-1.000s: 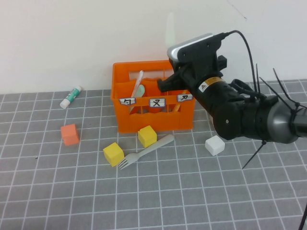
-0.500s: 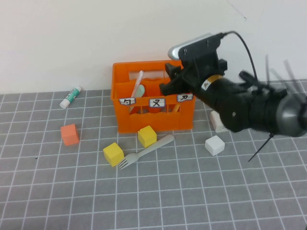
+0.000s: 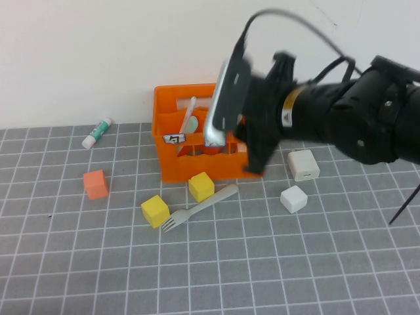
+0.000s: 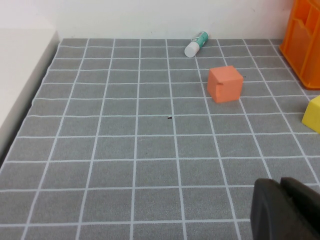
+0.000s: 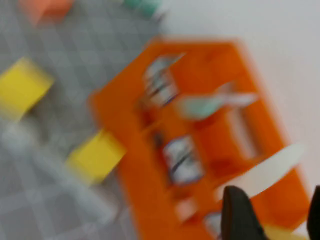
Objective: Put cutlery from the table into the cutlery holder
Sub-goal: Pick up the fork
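While the right gripper [image 5: 272, 215] hangs over the cutlery holder [image 3: 172, 161], its fingers stand apart with nothing between them; a cream-white knife [image 5: 262, 172] lies inside the crate below.

Step in hand, by judgement: a deposit just made, the arm free for another piece.
Outstanding: grey fork [image 3: 200, 208] on the table [image 3: 79, 262], just in front of the holder, in front of two yellow cubes [image 3: 155, 210].
Next move calls for: descent over the fork handle, jaws across it, clear of the cubes.
Right wrist view: crate interior, mint-green spoon [image 5: 205, 106].
Left wrist view only: left gripper [image 4: 287, 210], closed, empty, parked above the table.
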